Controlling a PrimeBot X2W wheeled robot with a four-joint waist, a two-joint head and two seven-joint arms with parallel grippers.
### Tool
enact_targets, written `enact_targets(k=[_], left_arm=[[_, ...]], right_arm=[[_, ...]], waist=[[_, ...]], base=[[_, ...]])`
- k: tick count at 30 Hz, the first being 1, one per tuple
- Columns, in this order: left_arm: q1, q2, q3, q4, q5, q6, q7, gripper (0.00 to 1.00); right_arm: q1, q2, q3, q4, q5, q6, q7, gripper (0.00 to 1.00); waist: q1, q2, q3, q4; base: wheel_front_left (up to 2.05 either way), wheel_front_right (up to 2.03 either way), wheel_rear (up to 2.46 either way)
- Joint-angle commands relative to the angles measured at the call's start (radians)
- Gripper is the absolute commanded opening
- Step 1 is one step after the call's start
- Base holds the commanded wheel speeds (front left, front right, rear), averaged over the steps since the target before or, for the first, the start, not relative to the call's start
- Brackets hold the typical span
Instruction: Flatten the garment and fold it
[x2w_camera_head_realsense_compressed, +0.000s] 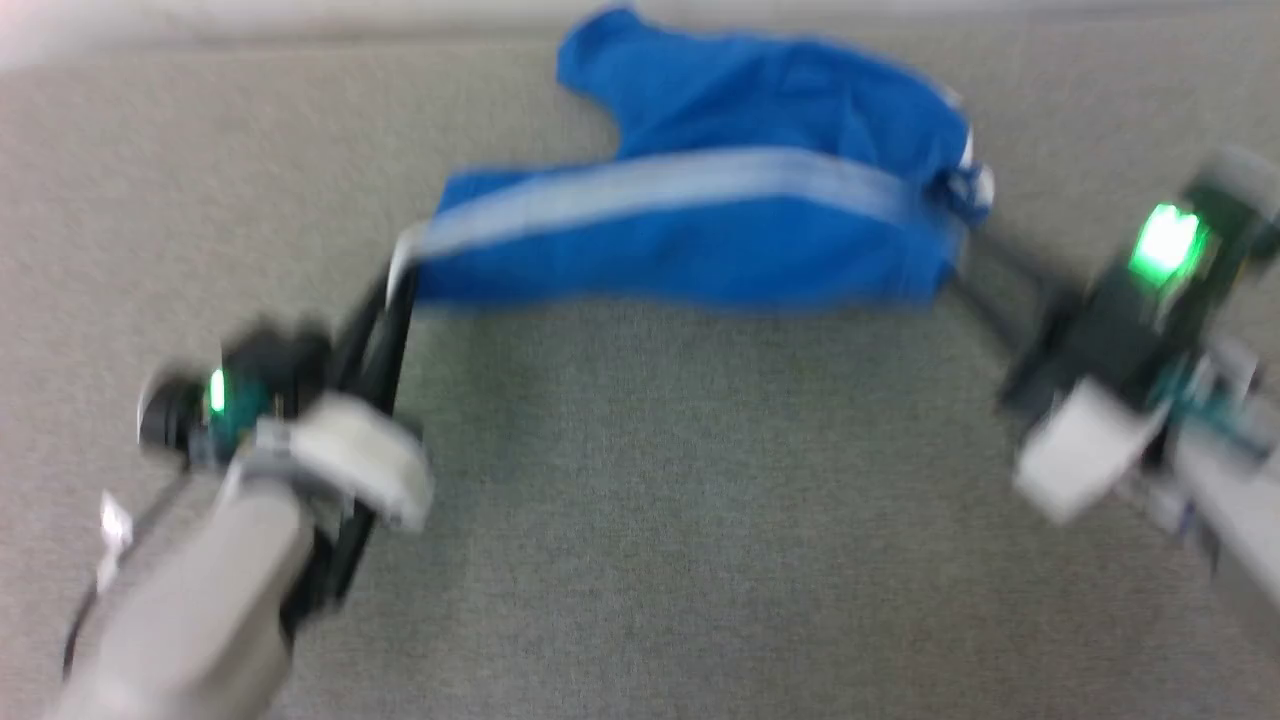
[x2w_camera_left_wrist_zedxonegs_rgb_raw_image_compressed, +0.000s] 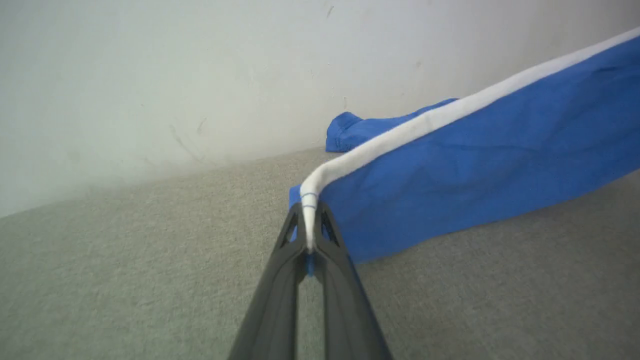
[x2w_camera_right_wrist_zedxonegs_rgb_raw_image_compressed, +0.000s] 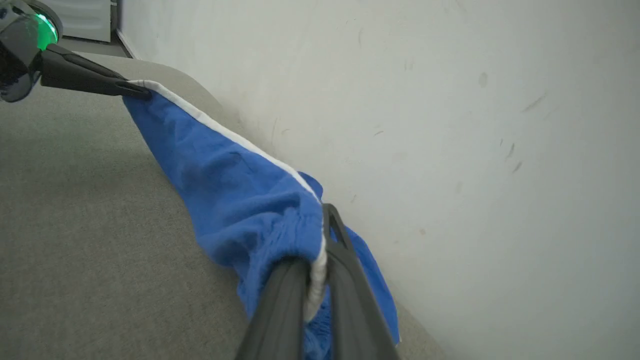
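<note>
The garment (x2w_camera_head_realsense_compressed: 700, 250) stretches left-to-right across the upper frame — left gripper (x2w_camera_left_wrist_zedxonegs_rgb_raw_image_compressed: 310, 227) and right gripper (x2w_camera_right_wrist_zedxonegs_rgb_raw_image_compressed: 318, 252) each clamped tight on 1 end. A pale wall (x2w_camera_left_wrist_zedxonegs_rgb_raw_image_compressed: 200, 75) stands behind.

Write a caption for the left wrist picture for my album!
Left tool pinching the white-edged corner of blue shorts, held up over a gray surface.

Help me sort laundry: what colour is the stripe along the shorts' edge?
The stripe is white, on blue shorts; clearest in the left wrist view.
</note>
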Motion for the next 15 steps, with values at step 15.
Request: enact_targets(k=[15], left_arm=[[0.574, 0.096, -0.001, -0.145, -0.087, 0.157, -0.005, 0.00]], right_arm=[[0.644, -0.018, 0.007, -0.103, -0.065, -0.002, -0.005, 0.00]], waist=[[0.0003, 0.0000, -0.311, 0.001]], base=[[0.00, 0.00, 0.00]])
